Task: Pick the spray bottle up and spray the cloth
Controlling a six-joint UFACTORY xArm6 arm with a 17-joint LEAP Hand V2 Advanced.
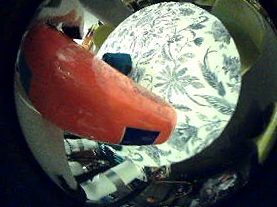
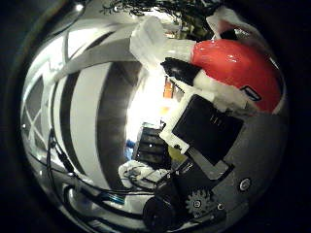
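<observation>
The white-and-black robot hand (image 2: pixel 204 141) is closed around a glossy red plastic spray bottle (image 1: pixel 89 95), its fingers curled against the bottle's body with a black fingertip (image 2: pixel 180 70) pressed just below the bottle's white neck. The bottle lies close against the palm and fills much of the little-finger-side view, its rounded red body crossing in front of the table. Its white spray head (image 2: pixel 150 39) shows in the thumb-side view, projecting past the fingers. Behind the bottle sits a round table covered in a white cloth with a blue floral print (image 1: pixel 192 74). A small dark blue-green folded cloth (image 1: pixel 118 61) lies on that table, partly hidden by the bottle's upper edge. Yellow-green chairs (image 1: pixel 241 22) stand beside the table's rim. The bottle does not rest on the table.
</observation>
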